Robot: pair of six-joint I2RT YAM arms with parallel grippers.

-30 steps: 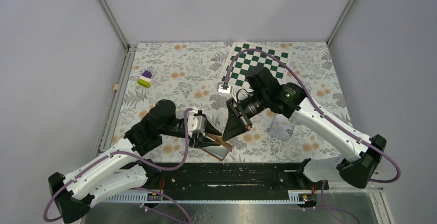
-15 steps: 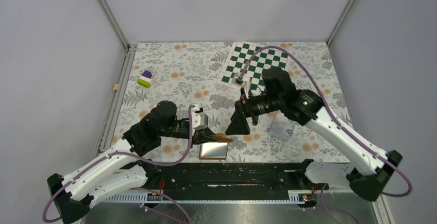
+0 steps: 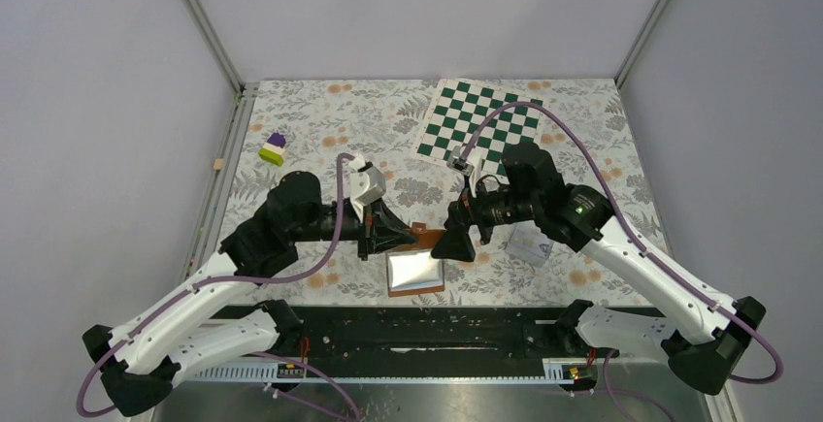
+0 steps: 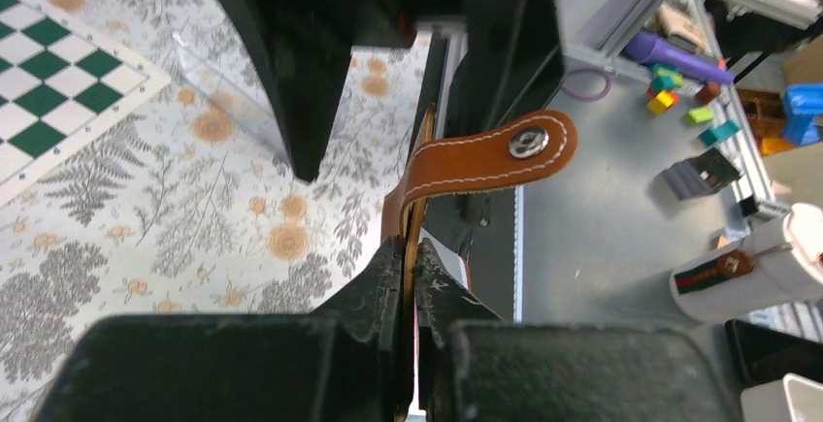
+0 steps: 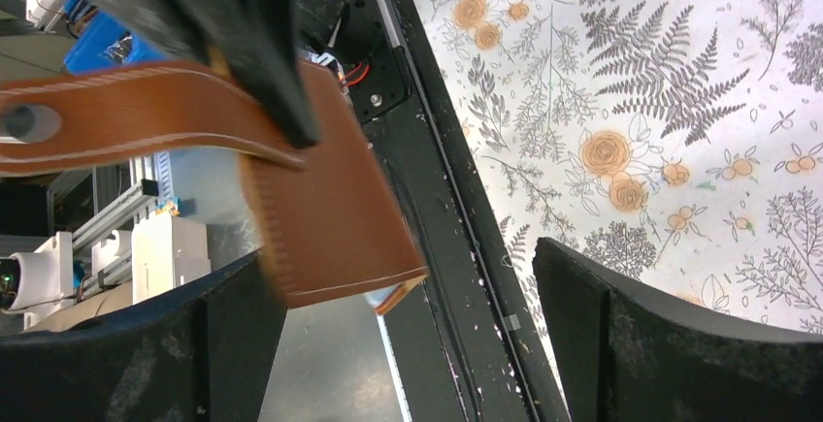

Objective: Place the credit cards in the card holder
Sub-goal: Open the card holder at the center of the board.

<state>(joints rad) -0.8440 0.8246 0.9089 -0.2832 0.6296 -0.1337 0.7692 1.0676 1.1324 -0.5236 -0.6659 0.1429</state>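
L gripper [image 3: 406, 238] was clamped shut on the card holder [image 3: 415, 272], pinching its brown edge below the snap tab [image 4: 529, 141]. The holder hung open, on the near side of the checkered mat [image 3: 482, 116] & well apart from it. R gripper [image 3: 458, 244] gaped wide just beside the holder, w/ nothing held.
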